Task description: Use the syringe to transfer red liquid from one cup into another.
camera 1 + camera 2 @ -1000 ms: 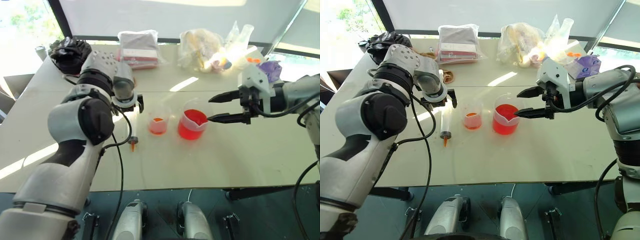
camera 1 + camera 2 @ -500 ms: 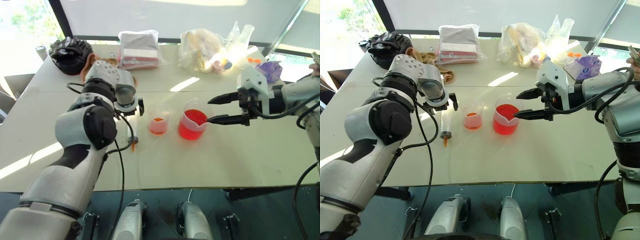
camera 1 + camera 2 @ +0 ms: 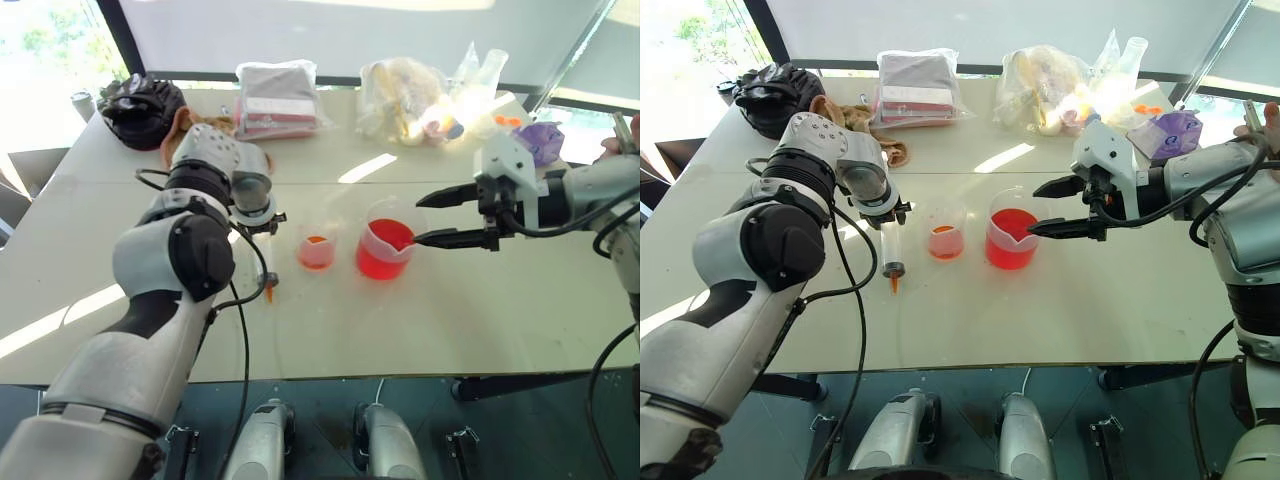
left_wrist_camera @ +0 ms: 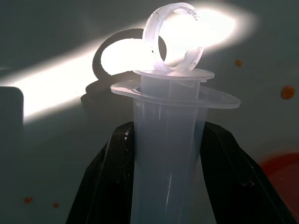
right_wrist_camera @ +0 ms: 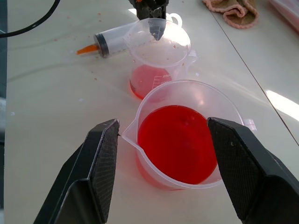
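The clear syringe [image 3: 889, 250] lies on the table left of both cups, its orange tip [image 3: 893, 285] pointing toward me. My left gripper [image 4: 168, 133] points down at its plunger end and is shut on the barrel [image 4: 167, 158], one black finger on each side. The small cup [image 3: 945, 240] holds a little red liquid [image 5: 148, 77]. To its right, the wider spouted beaker [image 3: 1010, 240] holds far more red liquid [image 5: 177, 140]. My right gripper [image 3: 1038, 208] hovers open just right of the beaker, its fingers spread narrower than the beaker.
Along the far side of the table lie a black bag [image 3: 775, 90], a pink cloth [image 3: 860, 115], a bagged box [image 3: 915, 85], clear bags of items [image 3: 1050, 75] and a purple packet [image 3: 1175, 130]. A person's hand [image 3: 1268, 120] shows at the far right. Orange drops spot the table near the syringe.
My left gripper's fingers have closed onto the syringe barrel, which has stayed in its place on the table. The right gripper and both cups are where they were.
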You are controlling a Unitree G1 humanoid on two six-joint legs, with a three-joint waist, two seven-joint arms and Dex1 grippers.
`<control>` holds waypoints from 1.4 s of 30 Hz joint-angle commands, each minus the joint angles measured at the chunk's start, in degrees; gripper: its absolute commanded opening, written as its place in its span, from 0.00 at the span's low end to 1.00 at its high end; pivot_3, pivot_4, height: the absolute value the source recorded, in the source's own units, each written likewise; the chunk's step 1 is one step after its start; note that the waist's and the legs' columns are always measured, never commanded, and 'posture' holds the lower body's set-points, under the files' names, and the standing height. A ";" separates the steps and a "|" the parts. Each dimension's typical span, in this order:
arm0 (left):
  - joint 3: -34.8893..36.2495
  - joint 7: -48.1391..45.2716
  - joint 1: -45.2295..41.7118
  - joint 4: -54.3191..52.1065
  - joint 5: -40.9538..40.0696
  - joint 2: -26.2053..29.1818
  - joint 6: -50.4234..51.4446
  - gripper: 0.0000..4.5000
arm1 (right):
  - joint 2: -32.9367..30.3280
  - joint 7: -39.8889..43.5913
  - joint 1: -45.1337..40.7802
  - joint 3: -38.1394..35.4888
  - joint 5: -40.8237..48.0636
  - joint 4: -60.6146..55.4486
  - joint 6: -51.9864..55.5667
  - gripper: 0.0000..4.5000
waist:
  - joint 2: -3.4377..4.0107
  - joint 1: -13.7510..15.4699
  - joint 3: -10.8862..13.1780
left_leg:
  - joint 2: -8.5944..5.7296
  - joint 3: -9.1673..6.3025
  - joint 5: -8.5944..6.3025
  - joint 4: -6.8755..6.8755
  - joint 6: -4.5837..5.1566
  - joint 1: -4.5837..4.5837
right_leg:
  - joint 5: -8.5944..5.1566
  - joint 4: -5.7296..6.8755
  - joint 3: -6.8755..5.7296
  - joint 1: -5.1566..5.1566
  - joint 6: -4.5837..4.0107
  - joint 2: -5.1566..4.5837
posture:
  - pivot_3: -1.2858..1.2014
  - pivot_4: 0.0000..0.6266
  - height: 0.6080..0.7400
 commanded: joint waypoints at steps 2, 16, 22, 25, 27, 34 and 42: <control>-3.59 -9.63 -1.16 -13.07 -0.70 2.69 7.40 0.33 | -1.46 -0.36 -0.30 -2.67 0.54 -2.02 -0.28 0.70 | 0.00 -0.06 0.00 | 0.00 0.00 0.00 0.00 0.00 0.00 | 0.00 -0.01 0.00 0.00 0.00 0.00 | 0.52 0.24 1.00; -34.69 -52.59 9.88 -57.27 4.83 17.49 -17.60 0.33 | 0.78 -6.38 -2.05 -8.66 2.38 0.94 0.05 0.70 | 0.03 1.40 -0.02 | 0.19 0.08 0.03 0.00 -0.26 -0.01 | 0.12 -0.09 0.00 -0.05 -0.25 0.00 | 0.52 0.24 1.00; -29.01 -63.25 6.21 -50.55 1.22 8.29 -34.22 0.33 | 0.34 -9.01 -1.01 -12.16 4.41 0.32 1.96 0.70 | 0.01 1.42 0.00 | 0.20 0.12 -0.01 0.05 0.14 -0.06 | 0.13 -0.24 0.00 0.01 -0.26 0.00 | 0.52 0.24 1.00; -28.02 -68.45 5.23 -48.43 -0.52 4.81 -38.44 0.33 | -0.11 -10.26 -0.09 -13.44 4.92 -0.29 2.91 0.70 | 0.01 1.20 0.00 | 0.18 0.22 -0.02 0.04 0.16 -0.06 | 0.13 -0.21 -0.01 -0.04 -0.23 0.02 | 0.52 0.24 1.00; -28.62 -72.36 5.95 -48.20 -1.49 1.39 -41.94 0.33 | 0.34 -11.91 0.27 -15.84 6.92 -1.76 4.82 0.70 | 0.02 1.27 -0.01 | 0.17 0.28 -0.06 0.03 0.25 -0.03 | 0.12 -0.16 -0.02 -0.05 -0.21 0.05 | 0.52 0.24 1.00; -33.52 -84.30 12.29 -50.33 -2.39 -6.67 -45.96 0.33 | 1.86 -17.20 3.54 -18.80 11.94 -9.06 10.18 0.70 | 0.03 1.46 -0.01 | 0.23 0.23 -0.26 0.14 0.60 0.01 | 0.12 -0.15 -0.03 0.06 -0.22 0.05 | 0.52 0.24 1.00; -36.49 -90.73 19.08 -46.39 1.03 -9.93 -52.58 0.33 | 1.29 -21.27 5.89 -23.56 17.36 -12.41 15.32 0.70 | 0.06 1.41 -0.02 | 0.33 0.19 -0.29 0.25 0.68 -0.01 | 0.13 -0.13 -0.02 0.05 -0.23 0.05 | 0.52 0.24 1.00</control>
